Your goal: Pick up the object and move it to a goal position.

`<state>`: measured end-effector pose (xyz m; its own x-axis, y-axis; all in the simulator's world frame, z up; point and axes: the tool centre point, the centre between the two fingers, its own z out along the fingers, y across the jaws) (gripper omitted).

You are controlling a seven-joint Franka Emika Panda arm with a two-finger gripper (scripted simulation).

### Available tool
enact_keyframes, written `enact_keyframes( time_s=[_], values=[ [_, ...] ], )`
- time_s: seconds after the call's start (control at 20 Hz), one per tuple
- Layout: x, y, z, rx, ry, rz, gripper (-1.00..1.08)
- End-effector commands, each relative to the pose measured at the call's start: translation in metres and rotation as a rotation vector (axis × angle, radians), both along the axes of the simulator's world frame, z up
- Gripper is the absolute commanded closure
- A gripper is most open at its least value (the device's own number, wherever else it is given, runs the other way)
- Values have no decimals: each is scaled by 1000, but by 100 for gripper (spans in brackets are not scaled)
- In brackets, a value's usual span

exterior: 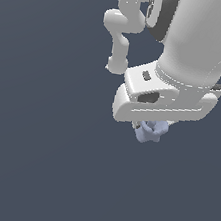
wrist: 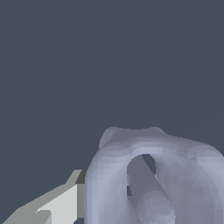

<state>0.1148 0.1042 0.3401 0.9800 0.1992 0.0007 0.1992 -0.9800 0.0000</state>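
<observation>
White Panda arm (exterior: 194,40) fills the exterior view's upper right, its gripper (exterior: 150,125) pointing down and clamped on the small lavender-blue knobbly object (exterior: 150,131), which pokes out just below the gripper body, one pale finger (wrist: 57,205) touching its side in the wrist view.

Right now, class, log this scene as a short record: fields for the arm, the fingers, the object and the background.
arm: white Panda arm, reaching in from the exterior view's top right
fingers: one finger shows beside the object in the wrist view; the others are hidden
object: small lavender-blue knobbly object, directly under the hand, apparently held
background: plain dark blue-grey; no goal marker visible
</observation>
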Motion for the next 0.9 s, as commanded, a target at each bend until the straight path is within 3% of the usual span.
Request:
enact_keyframes(
  time_s=[0.0,0.85],
  values=[
    [3,5,9,0,1,0,108],
    [11,15,29,0,1,0,108]
  ],
)
